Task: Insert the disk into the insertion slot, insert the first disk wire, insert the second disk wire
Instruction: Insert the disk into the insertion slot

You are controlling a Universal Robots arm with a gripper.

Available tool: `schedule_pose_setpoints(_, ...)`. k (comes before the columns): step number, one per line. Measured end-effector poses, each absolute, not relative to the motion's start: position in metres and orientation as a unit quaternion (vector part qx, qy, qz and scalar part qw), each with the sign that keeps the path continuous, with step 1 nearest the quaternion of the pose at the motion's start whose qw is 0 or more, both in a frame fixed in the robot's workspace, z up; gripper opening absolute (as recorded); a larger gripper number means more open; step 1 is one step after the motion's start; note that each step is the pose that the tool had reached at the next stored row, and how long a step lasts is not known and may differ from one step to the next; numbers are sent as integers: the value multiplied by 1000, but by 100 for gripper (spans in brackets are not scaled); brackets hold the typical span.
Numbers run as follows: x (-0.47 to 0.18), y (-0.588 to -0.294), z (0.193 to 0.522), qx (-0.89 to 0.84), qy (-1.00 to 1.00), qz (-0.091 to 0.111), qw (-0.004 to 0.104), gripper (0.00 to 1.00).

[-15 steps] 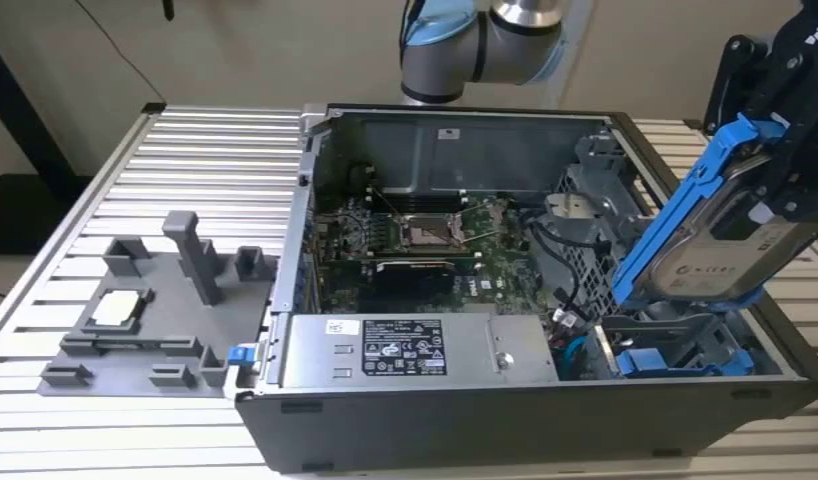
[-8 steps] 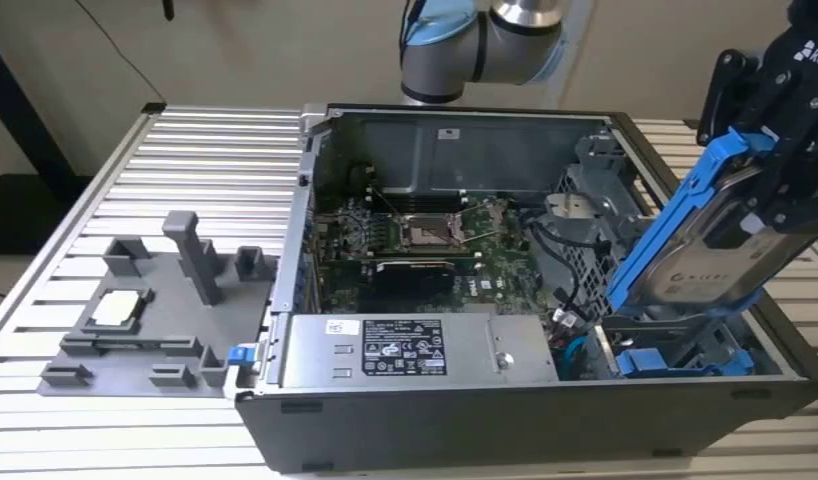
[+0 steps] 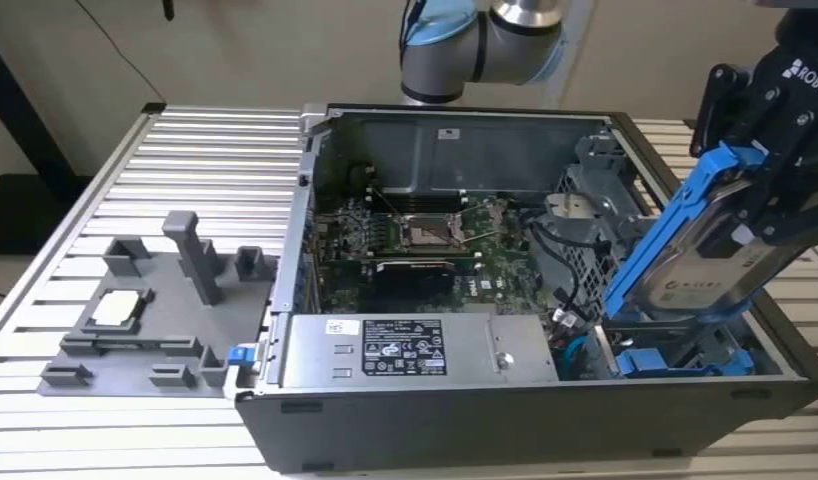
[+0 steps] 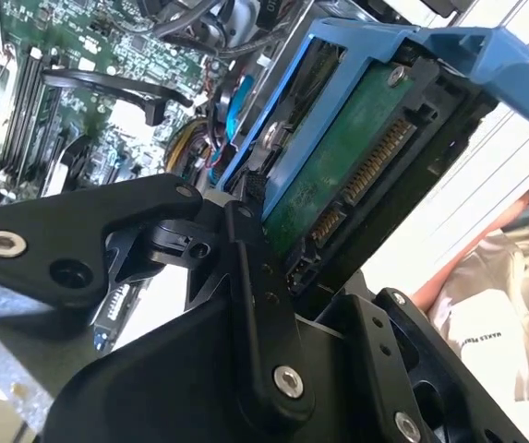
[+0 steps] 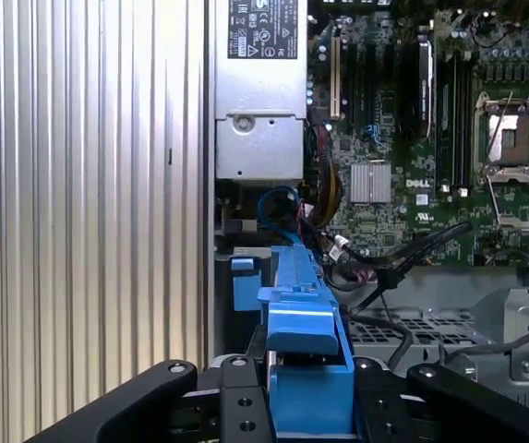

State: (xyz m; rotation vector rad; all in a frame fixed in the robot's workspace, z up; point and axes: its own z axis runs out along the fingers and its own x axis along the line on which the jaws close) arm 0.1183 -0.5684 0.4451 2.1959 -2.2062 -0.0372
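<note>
Blue-framed, the disk (image 3: pixel 709 275) hangs tilted in the hand (image 3: pixel 769 190), which is clamped tight on its upper end, over the insertion slot (image 3: pixel 676 340) at the exterior view's right end of the open computer case (image 3: pixel 382 420) on the slatted tabletop (image 3: pixel 182 140).

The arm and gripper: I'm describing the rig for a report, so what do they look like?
The arm has rounded silver-grey joints with pale blue caps. The gripper is black, with white lettering on its body. In the second wrist view, its fingers are flat black linkage bars held by silver screws.
</note>
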Motion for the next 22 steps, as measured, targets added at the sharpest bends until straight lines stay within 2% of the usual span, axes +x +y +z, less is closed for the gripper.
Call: schedule_pose_setpoints(22,129,-570,419,715,-699,-12,14,33)
